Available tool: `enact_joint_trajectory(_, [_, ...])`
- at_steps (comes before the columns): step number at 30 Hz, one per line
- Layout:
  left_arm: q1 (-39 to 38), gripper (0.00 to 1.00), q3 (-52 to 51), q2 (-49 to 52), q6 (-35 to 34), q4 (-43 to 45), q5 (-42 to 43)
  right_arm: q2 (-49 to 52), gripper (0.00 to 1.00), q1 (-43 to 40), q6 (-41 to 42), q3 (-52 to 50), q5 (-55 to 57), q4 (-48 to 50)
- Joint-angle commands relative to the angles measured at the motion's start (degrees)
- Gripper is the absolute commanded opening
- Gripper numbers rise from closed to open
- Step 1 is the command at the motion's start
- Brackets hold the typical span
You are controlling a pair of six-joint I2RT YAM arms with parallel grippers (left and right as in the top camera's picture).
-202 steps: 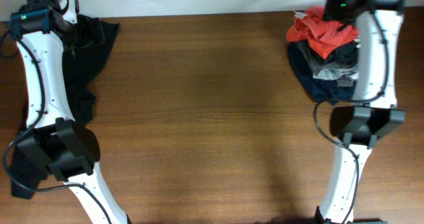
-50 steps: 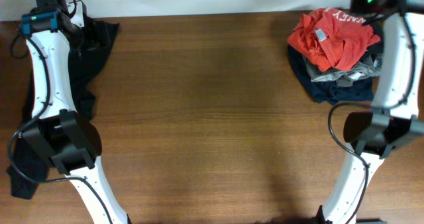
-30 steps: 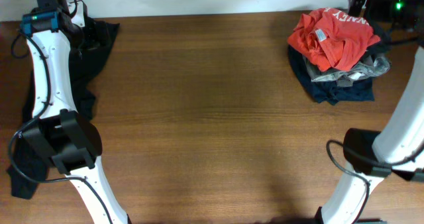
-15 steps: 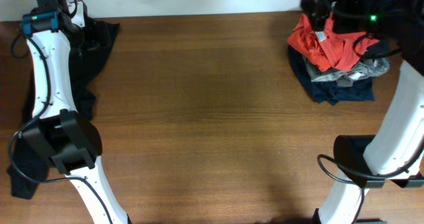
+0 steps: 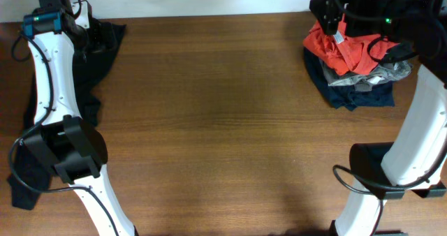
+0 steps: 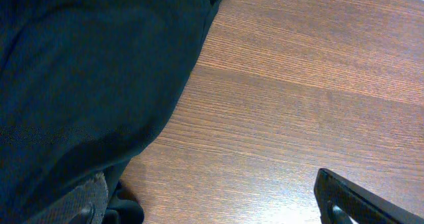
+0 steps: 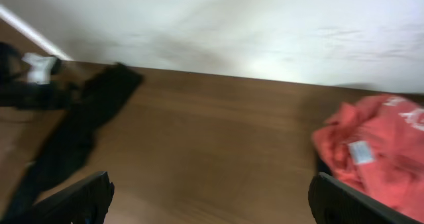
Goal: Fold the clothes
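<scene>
The clothes lie in two places. An orange-red T-shirt point(image 5: 347, 49) tops a pile at the back right; the right wrist view shows the T-shirt point(image 7: 387, 164) with its white neck label point(image 7: 361, 152). A black garment point(image 5: 98, 51) sprawls along the left edge and fills the left of the left wrist view point(image 6: 86, 85). My left gripper point(image 6: 215, 207) is open low over bare wood, its left finger point(image 6: 83, 201) above the black cloth. My right gripper point(image 7: 218, 201) hangs open above the table, just left of the shirt, holding nothing.
Under the shirt lie grey and dark blue garments point(image 5: 357, 88). The table's back edge meets a white wall point(image 7: 232, 25). The arm bases stand at the front left point(image 5: 63, 152) and front right point(image 5: 380, 170). Brown wood spans the middle point(image 5: 216, 124).
My right arm has risen from the pile, and now partly covers the shirt's top. The left arm and both garments have stayed still.
</scene>
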Motion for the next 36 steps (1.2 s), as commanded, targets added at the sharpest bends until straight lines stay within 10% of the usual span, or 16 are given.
enact_joint_trajectory(1, [-0.2, 0.99, 0.6, 0.1, -0.2, 0.0, 0.8, -4.5, 0.99, 3.8, 0.4, -1.4, 13.0, 1.7])
enact_joint_trajectory(36, [-0.2, 0.99, 0.6, 0.1, -0.2, 0.0, 0.8, -98.2, 0.98, -5.0, -0.3, -142.4, 23.7, 71.4])
